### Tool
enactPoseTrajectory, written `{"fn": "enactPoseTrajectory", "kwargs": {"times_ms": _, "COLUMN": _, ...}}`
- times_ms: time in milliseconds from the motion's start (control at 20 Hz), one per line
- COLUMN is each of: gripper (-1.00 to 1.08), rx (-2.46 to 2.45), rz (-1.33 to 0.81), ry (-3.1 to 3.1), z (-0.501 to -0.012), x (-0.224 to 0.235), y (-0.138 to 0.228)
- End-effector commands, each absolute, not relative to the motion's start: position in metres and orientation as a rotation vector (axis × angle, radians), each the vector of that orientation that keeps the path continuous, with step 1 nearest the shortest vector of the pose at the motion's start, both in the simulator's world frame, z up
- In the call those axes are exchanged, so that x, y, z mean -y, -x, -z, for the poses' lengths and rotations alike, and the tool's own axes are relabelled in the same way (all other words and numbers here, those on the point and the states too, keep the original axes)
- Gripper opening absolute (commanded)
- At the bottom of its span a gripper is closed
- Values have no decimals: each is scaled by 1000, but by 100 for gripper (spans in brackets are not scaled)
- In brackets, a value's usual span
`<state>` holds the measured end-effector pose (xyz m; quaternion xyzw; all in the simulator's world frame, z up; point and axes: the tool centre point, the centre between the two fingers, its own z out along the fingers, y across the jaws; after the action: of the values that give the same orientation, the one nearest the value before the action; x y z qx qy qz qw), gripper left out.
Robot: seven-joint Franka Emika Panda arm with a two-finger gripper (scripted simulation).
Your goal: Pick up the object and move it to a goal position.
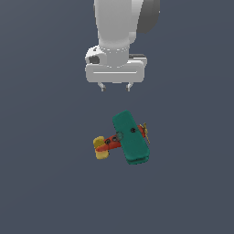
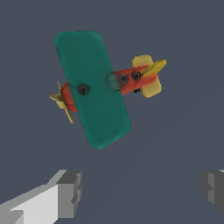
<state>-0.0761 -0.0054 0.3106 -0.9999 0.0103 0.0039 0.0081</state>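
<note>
The toy biplane (image 1: 130,137) lies on the dark grey floor, with teal-green wings, a red-orange body, a yellow tail toward the exterior view's left and a tan propeller toward its right. In the wrist view the biplane (image 2: 94,87) shows from above, whole and untouched. My gripper (image 1: 115,87) hangs above and behind the plane, apart from it, open and empty. Its two grey fingertips (image 2: 70,192) show in the wrist view, spread wide with nothing between them.
The plain dark grey floor (image 1: 45,183) surrounds the plane on all sides. The white arm (image 1: 116,27) rises out of the exterior view above the gripper. No other objects or goal marker show.
</note>
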Motion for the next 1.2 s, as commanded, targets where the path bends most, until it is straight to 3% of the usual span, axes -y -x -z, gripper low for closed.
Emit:
{"fn": "enactPoseTrajectory", "kwargs": {"times_ms": 0, "gripper": 68, "rx": -32, "rz": -12, "ry": 3125, "z": -311, "x": 5, "y": 76}}
{"fn": "enactPoseTrajectory", "kwargs": {"times_ms": 600, "gripper": 68, "rx": 16, "rz": 88, "ry": 3080, "z": -333, "x": -8, "y": 69}}
{"fn": "enactPoseTrajectory", "kwargs": {"times_ms": 1150, "gripper": 68, "rx": 139, "rz": 347, "ry": 2966, "z": -393, "x": -41, "y": 55}}
